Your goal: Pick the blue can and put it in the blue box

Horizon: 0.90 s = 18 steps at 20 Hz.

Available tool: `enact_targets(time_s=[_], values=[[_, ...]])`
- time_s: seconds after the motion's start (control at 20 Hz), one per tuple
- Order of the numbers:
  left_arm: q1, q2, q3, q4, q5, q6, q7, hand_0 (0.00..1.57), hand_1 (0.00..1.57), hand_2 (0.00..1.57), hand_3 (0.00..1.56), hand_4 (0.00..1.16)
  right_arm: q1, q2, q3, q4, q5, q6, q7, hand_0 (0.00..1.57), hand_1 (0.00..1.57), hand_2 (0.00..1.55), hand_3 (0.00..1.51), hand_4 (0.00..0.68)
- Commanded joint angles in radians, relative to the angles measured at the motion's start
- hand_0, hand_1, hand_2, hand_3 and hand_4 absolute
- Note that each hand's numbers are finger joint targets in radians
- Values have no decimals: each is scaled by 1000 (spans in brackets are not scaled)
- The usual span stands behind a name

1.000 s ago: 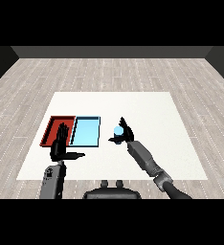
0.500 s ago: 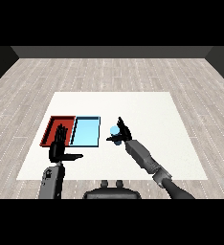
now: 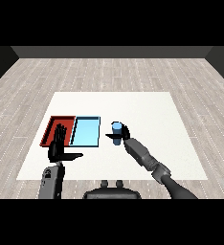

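Head view: the blue can (image 3: 116,131) stands upright on the white table (image 3: 152,115), just to the right of the light blue tray (image 3: 85,131) and apart from its rim. Your right hand (image 3: 122,135) is at the can, thumb and fingers curled round its upper half (whether every finger touches cannot be told from here). Beside the light blue tray, on its left side and touching it, lies the red tray (image 3: 54,125). Your left hand (image 3: 59,146) stands in front of the red tray, fingers straight and spread upward with the thumb out toward the light blue tray, holding nothing.

The step in hand reads as the grasp: the can appears to rest on the table, not yet lifted. Your next move calls for raising it high enough to pass the tray's near wall, carrying it leftward over the light blue tray, and setting it down inside. Keep the can upright during the carry, and keep the left hand out of the path.
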Motion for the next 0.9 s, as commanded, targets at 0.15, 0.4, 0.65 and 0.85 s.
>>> enact_targets(time_s=[0.15, 0.4, 0.65, 0.85], values=[[-5, 18, 19, -4, 19, -10, 25, 0, 0, 0, 0, 0, -17, 0, 171, 25, 24, -157, 112, 1454, 1454, 1526, 1502, 523], [-19, 25, 18, -45, 38, -16, 71, 0, 0, 0, 0, 0, -13, 0, 129, 44, 20, -98, 21, 1516, 1516, 1510, 1449, 550], [-47, -23, -47, 33, -38, 14, 15, 0, 0, 0, 0, 0, -14, -54, 110, -157, 104, -119, 53, 1493, 1493, 1464, 1398, 562], [-82, -33, -82, 4, -63, 44, 109, 0, 0, 0, 0, 0, 2, -136, 121, -374, 144, -181, 152, 1529, 1529, 1478, 1408, 567]])
